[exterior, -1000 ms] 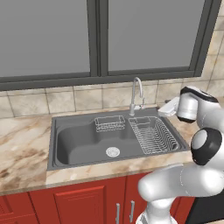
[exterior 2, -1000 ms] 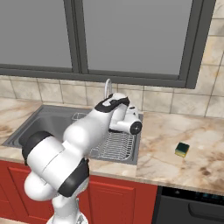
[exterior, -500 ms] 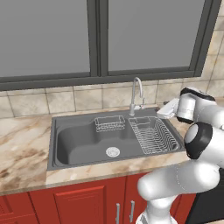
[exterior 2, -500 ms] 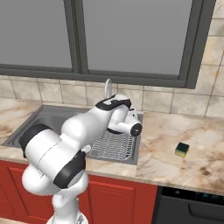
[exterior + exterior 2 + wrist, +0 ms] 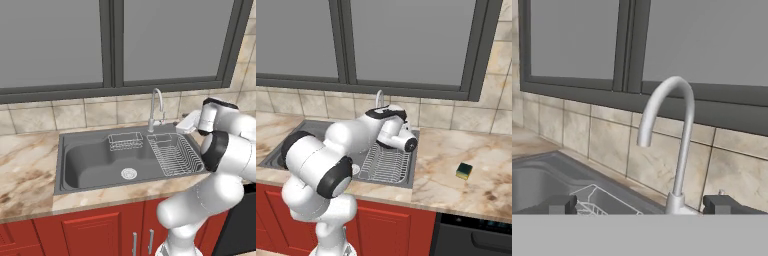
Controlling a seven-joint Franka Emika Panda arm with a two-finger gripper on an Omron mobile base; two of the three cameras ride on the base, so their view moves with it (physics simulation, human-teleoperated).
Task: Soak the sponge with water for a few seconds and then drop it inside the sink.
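Gripper spread and empty at faucet base; sponge far off on counter right of sink; risk: fingers clipping spout, no water running.

Dark grey rectangular metal sink set in the marble worktop, curved chrome faucet behind it, small yellow-and-green sponge on the worktop well right of the sink.

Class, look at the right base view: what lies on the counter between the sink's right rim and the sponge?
Nothing: between the sink rim and the sponge, the right base view shows only bare marble counter.
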